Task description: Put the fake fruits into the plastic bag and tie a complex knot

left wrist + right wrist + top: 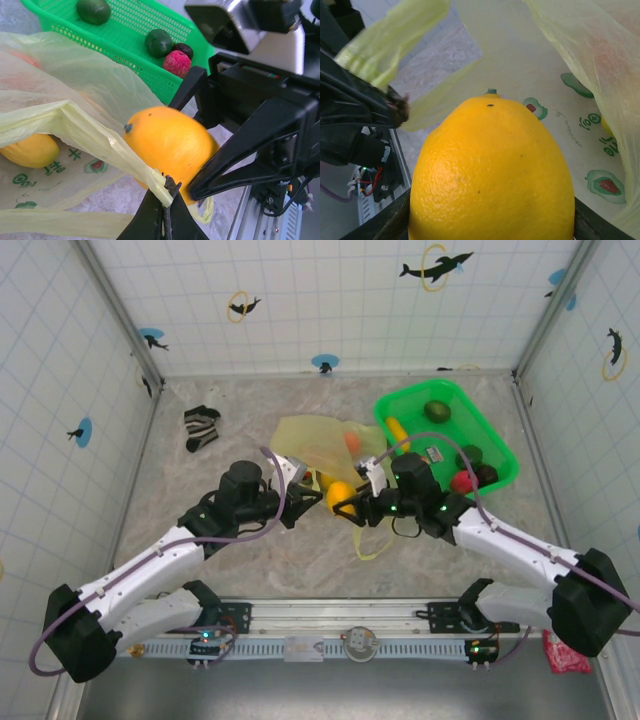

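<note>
My right end effector (352, 506) gripped the glossy orange plastic fruit (492, 175), stem end aimed far-left into the thin pale-yellow plastic bag (305, 440). My left end effector (165, 202), pinched shut on its rim, held it open alongside.

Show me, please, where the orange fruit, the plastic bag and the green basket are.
orange fruit (167, 145), left wrist view, middle of its glossy skin.
plastic bag (75, 85), left wrist view, its translucent upper wall.
green basket (125, 22), left wrist view, bare mesh between fruits.
</note>
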Controlling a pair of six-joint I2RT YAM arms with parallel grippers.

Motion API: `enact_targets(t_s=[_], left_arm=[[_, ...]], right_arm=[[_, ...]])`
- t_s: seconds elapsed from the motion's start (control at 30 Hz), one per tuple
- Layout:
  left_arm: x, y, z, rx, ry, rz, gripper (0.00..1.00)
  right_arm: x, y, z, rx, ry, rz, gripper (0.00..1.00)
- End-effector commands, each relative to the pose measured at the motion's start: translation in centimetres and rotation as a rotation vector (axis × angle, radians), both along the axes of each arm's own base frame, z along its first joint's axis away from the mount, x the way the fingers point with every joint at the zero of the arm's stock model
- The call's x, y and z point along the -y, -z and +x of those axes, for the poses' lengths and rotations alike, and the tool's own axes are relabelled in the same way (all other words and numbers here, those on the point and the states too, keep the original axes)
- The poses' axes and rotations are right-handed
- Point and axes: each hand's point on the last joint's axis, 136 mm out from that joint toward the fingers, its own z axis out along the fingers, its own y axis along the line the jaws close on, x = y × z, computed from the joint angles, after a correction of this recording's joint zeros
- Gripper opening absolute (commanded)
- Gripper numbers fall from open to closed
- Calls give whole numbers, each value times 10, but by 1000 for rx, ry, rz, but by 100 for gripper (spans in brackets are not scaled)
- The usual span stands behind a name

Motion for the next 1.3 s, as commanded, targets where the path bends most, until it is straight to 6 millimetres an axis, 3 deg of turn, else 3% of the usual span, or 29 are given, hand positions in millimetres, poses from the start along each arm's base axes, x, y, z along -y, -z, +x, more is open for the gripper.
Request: enact_targets(t_s=[0.0,0.37,0.5,0.9,1.1,1.27], left_arm=[[2,-8,-1,8,11,-2,0],[1,-8,-5,15,27,1,0],[1,-7,-7,17,34,1,0],[-1,-4,-6,17,23,6,0],[-3,-4,-2,20,-1,16,0],[-6,3,4,23,-38,45,0]], right_arm=[[-5,11,14,40,40,-22,58],[-33,32,59,73,173,-126,54],[-31,39,88,104,290,-196,55],[-55,30,161,150,559,-175,60],[-56,34,191,228,704,-223,60],[-56,54,205,254,756,-310,61]])
